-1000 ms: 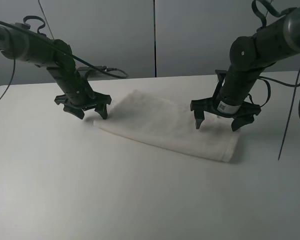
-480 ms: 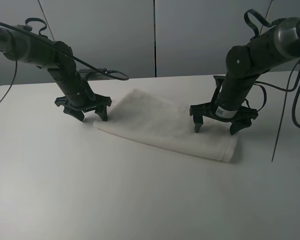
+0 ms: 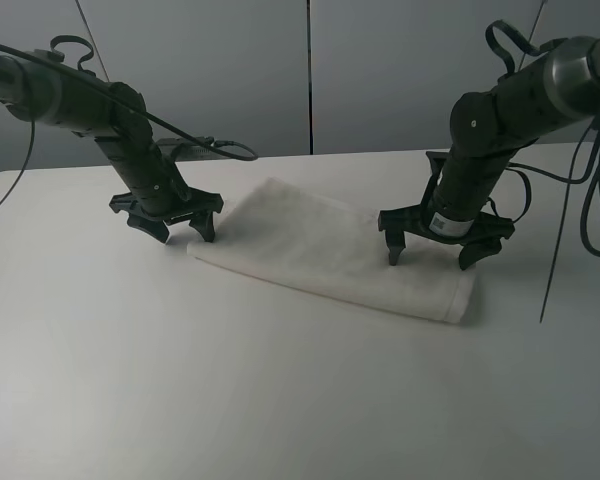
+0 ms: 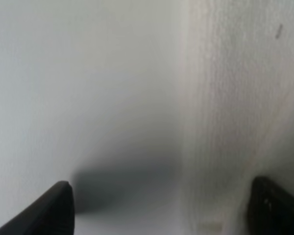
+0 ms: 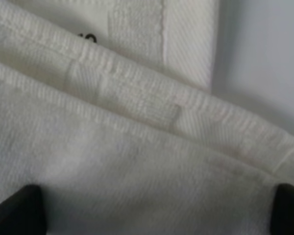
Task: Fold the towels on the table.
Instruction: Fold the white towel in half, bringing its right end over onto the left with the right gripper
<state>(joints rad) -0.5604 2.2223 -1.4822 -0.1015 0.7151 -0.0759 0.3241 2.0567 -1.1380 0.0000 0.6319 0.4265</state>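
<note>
The left gripper point(image 3: 180, 231) hangs low at the towel's left end with its jaws spread wide and nothing between them. In the left wrist view, one fingertip point(image 4: 48, 211) is over bare table point(image 4: 83, 73) and the other is over the cloth's edge; whether either touches down cannot be told.

The towel point(image 3: 335, 255) lies near the middle of the table point(image 3: 280, 400), towards the back. It is white and nubbly, folded into a long strip that runs at a slant from back left to front right. The right wrist view shows its layers stacked in steps, with a flat woven band point(image 5: 188, 41) along one edge and a small label point(image 5: 88, 37) whose dark print is mostly hidden under a fold.

The right gripper point(image 3: 429, 259) is low over the towel's right end, its jaws also wide apart and gripping nothing, with cloth filling the space between them.

The table is plain matte white with rounded back corners, and both arms throw soft shadows on it. Behind it is a grey panelled wall point(image 3: 400, 70) with a dark vertical seam. Black cables point(image 3: 225, 148) trail from both arms.
</note>
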